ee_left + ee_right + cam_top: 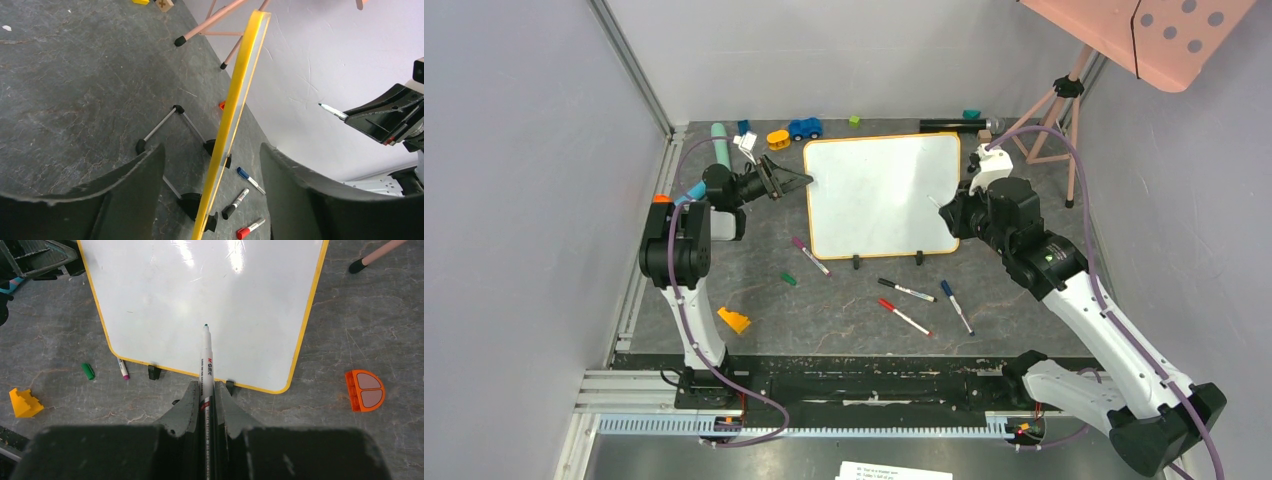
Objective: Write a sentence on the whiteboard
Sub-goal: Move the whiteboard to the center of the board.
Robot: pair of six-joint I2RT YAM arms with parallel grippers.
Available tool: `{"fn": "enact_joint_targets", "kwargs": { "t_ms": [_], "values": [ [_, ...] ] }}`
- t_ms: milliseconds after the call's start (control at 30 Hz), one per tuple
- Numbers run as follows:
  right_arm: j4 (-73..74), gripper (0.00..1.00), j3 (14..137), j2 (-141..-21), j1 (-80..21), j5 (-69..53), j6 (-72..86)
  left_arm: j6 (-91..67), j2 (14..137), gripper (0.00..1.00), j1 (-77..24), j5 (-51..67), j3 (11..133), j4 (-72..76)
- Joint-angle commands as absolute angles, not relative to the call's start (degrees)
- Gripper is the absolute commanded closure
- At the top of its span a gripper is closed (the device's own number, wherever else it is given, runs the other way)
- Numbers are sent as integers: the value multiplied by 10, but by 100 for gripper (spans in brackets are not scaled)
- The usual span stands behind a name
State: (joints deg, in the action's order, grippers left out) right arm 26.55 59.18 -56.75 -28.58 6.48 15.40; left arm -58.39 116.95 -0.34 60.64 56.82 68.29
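Whiteboard: the whiteboard (884,195) stands at the middle of the table on its two black feet and leans back. Its long side runs left to right, and its white face looks toward the arms. We see no words on it yet.

Right gripper: the right gripper (206,390) has its jaws closed tightly on a marker (206,360), holding it by the lower part of the barrel.

Marker axis: the marker runs straight out of the jaws and its dark tip points at the lower middle of the white face.

Key relation: from the left wrist view the tip is still apart from the face, with open air between them. We judge that the next move is to close the left gripper on the board's left edge.

Nearer arm: the right arm is the writing arm, and it stands before the right half of the board.

Left gripper: the left gripper (786,181) has its jaws wide open at the left edge of the board. The yellow frame (240,90) shows edge-on between its fingers, but we cannot tell whether they touch it.
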Motion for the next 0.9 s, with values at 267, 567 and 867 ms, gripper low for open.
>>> {"fn": "enact_joint_targets", "kwargs": {
  "t_ms": [267, 567, 867],
  "values": [
    [226, 100, 605, -579, -276, 54, 138, -563, 1189, 30, -11, 671, 630, 752],
    [219, 100, 601, -584, -273, 48, 138, -571, 1213, 50, -33, 699, 644, 789],
    [215, 100, 595, -582, -271, 45, 138, -566, 1208, 66, -49, 703, 623, 804]
  ]
}}
